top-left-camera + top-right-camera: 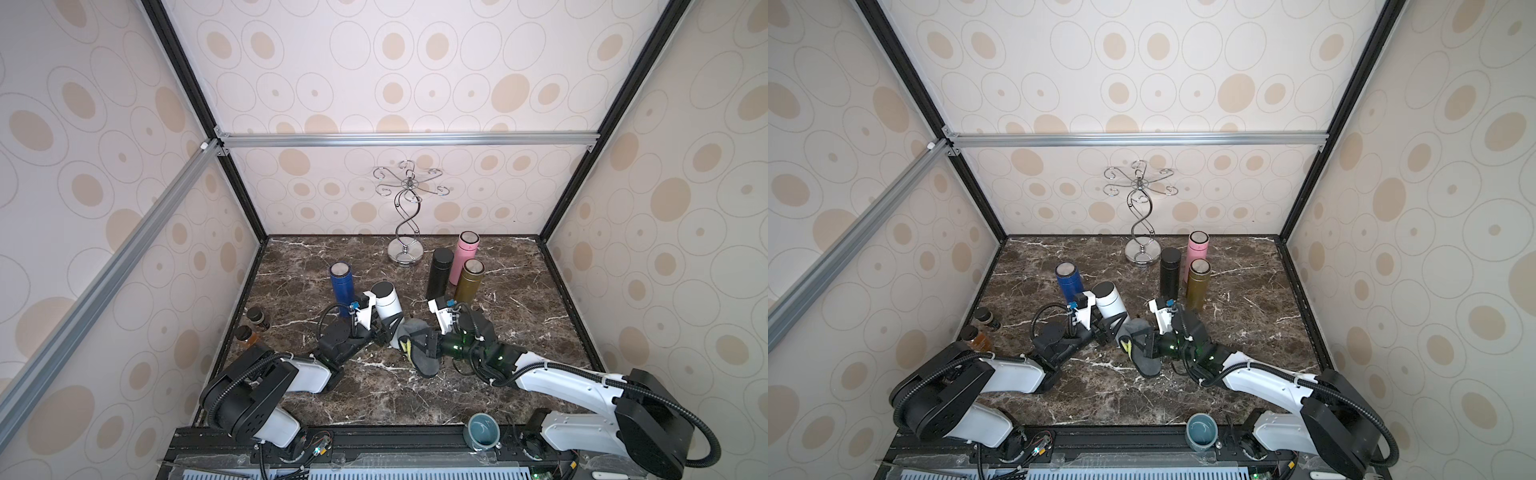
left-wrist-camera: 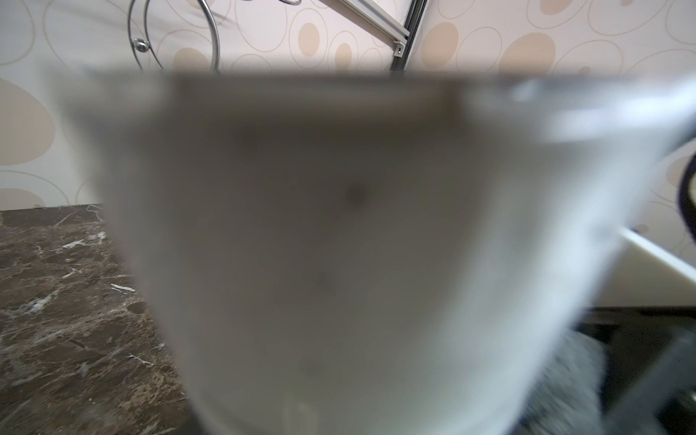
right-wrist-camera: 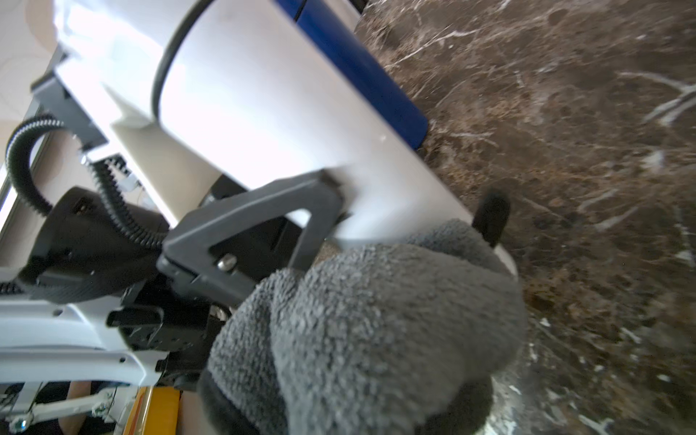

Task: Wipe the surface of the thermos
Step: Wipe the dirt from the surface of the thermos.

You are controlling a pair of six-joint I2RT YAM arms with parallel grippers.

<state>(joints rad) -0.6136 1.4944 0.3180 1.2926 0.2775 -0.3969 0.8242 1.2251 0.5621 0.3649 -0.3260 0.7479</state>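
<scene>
A white thermos (image 1: 387,301) (image 1: 1111,302) with a grey lid stands just right of a blue one in both top views. My left gripper (image 1: 388,329) (image 1: 1112,329) is shut on its lower body. One of its black fingers (image 3: 263,211) shows against the white thermos (image 3: 282,113) in the right wrist view. Up close, the thermos (image 2: 339,244) fills the left wrist view as a blur. My right gripper (image 1: 430,345) (image 1: 1152,344) is shut on a grey cloth (image 1: 417,340) (image 1: 1140,347) (image 3: 376,331). The cloth is pressed against the thermos's bottom end and hides the right fingers.
A blue thermos (image 1: 341,286) stands close behind the white one. Black (image 1: 439,274), pink (image 1: 465,255) and olive-gold (image 1: 469,282) thermoses cluster right of centre. A chrome stand (image 1: 406,249) is at the back, two small jars (image 1: 257,318) are at the left edge, and a teal cup (image 1: 484,432) sits on the front rail.
</scene>
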